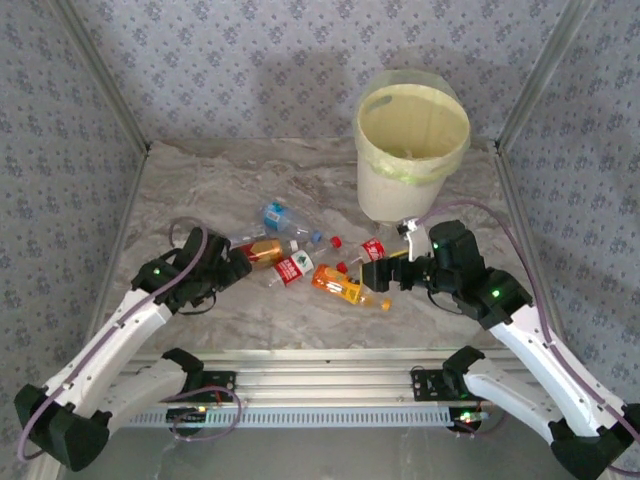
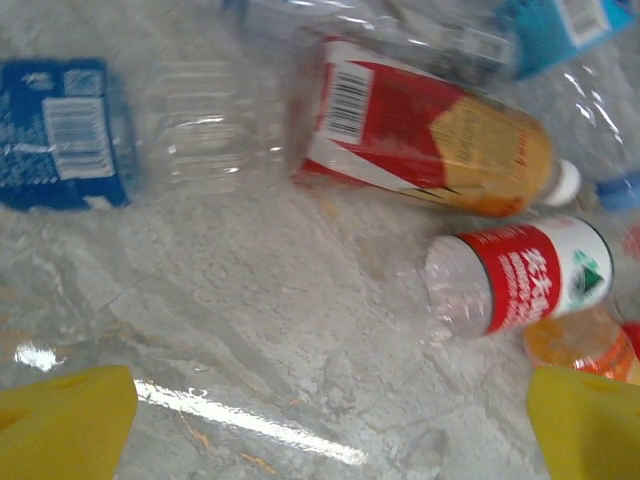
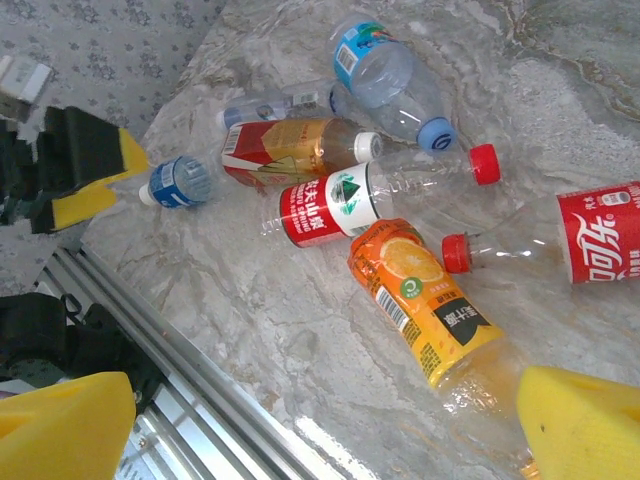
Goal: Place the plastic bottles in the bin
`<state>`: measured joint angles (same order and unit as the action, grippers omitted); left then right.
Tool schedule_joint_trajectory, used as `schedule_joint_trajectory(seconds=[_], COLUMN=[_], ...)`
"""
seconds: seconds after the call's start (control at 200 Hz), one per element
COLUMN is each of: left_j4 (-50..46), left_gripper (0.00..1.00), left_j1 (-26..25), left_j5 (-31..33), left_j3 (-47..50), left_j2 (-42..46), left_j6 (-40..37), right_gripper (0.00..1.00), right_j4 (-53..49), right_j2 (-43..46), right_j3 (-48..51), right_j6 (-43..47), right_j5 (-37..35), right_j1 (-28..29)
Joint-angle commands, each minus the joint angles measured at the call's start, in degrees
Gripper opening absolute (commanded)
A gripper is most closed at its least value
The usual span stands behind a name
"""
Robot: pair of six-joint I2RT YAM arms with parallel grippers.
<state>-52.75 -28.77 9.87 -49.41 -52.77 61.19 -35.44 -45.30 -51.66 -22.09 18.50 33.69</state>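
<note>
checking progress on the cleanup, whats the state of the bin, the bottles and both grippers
bin: upright, bag-lined, no bottle seen inside
orange juice bottle: lying on table
red-label clear bottle: lying, red cap on
cola bottle: lying, red cap on
blue-capped bottle: lying, cap on
white-capped bottle: lying, cap on
small blue-label bottle: lying
left gripper: open, empty
right gripper: open, empty

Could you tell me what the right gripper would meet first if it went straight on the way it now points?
Probably the orange juice bottle, lying close ahead of the open right gripper; depth is hard to judge.
</note>
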Motion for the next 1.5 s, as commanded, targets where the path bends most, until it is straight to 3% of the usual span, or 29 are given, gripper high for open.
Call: schedule_joint_trajectory(seconds=[0.0, 0.155, 0.28, 0.34, 0.445, 0.655, 1.114, 1.494], left_j4=[-0.51, 2.60, 3.32, 3.33, 3.85, 9.25, 20.56, 29.90], left_gripper=[1.00, 0.99, 0.91, 0.91, 0.98, 0.93, 0.91, 0.76], left_j1=[2.79, 6.09, 8.87, 9.71, 11.13, 13.21, 17.86, 18.67], left_j5=[1.61, 2.09, 2.13, 2.19, 2.53, 2.44, -1.87, -2.93], left_j3=[0.58, 1.86, 0.78, 0.25, -1.48, 1.01, 5.29, 11.25], left_j2=[-1.92, -3.49, -5.89, -7.32, -10.44, -13.23, -21.56, -25.08], left_j6=[13.08, 24.52, 31.11, 34.37, 35.48, 41.64, 44.62, 50.85], right_gripper=[1.00, 1.00, 1.00, 1.00, 1.00, 1.00, 1.00, 1.00], right_j4=[0.80, 3.40, 5.06, 5.62, 5.50, 4.13, 1.27, 2.72], right_j2=[0.08, 0.21, 1.70, 2.61, 3.28, 3.20, 2.91, 0.44], right_j3=[0.76, 1.59, 2.95, 3.58, 3.87, 2.53, 1.12, 0.58], right_j6=[0.26, 0.05, -1.30, -2.20, -2.74, -2.86, -3.44, -4.52], right_j5=[1.19, 1.40, 2.43, 1.97, 1.15, 0.32, -1.09, -0.09], right_j1=[0.32, 0.25, 0.39, 0.31, 0.32, 0.32, 0.25, 0.27])
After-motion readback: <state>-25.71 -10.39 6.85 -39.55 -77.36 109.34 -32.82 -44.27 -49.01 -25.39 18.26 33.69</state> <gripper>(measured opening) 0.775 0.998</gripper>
